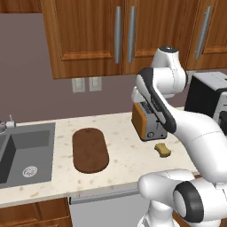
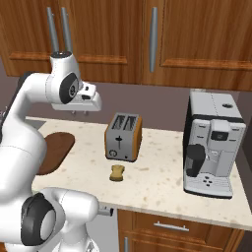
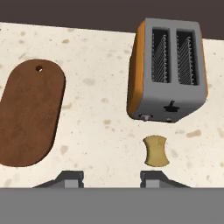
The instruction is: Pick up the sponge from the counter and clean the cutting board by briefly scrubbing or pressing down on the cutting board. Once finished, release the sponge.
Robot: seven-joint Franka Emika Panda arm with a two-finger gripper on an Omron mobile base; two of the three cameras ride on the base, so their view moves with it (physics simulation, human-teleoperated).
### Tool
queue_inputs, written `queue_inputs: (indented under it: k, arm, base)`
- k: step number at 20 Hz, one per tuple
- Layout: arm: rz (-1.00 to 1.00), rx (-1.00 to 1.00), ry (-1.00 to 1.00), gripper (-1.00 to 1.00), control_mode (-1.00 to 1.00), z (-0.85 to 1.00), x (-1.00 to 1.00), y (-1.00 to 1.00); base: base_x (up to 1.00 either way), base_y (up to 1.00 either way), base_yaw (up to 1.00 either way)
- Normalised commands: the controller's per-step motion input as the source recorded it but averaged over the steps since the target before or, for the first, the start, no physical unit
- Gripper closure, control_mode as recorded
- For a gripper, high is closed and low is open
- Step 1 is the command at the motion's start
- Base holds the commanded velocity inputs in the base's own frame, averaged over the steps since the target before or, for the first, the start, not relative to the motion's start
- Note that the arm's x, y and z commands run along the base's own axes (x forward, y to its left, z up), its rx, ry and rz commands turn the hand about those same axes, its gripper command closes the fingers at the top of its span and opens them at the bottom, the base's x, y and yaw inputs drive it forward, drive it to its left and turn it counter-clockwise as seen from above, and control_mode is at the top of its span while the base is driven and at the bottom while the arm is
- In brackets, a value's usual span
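The yellow-tan sponge (image 3: 156,151) lies flat on the beige counter (image 3: 96,109), just in front of the toaster; it also shows as a small block (image 1: 162,150) (image 2: 117,172). The dark brown cutting board (image 3: 29,111) (image 1: 90,150) (image 2: 55,149) rests on the counter to the sponge's left, with bare worktop between them. My gripper (image 3: 111,179) hangs high above the counter, looking down, open and holding nothing. Its right fingertip (image 3: 153,177) sits just below the sponge in the hand view.
An orange and silver toaster (image 2: 123,136) (image 1: 148,123) stands behind the sponge. A silver coffee machine (image 2: 214,142) stands at the counter's right end. The grey sink (image 1: 26,153) lies left of the board. Wooden cabinets (image 1: 88,31) hang overhead.
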Motion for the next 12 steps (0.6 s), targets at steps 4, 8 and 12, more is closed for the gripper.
queue_inputs:
  k: [4,8,12]
  arm:
    - [0.0,0.0,0.0,-1.0,-1.0,0.0,-0.06,-0.04]
    - [0.0,0.0,0.0,-1.0,-1.0,-0.14,-0.2,-0.29]
    - [0.0,0.0,0.04,-1.0,-1.0,-0.32,-0.14,-0.47]
  base:
    - [0.0,0.0,0.0]
    - [0.0,0.0,0.0]
    - [0.0,0.0,0.0]
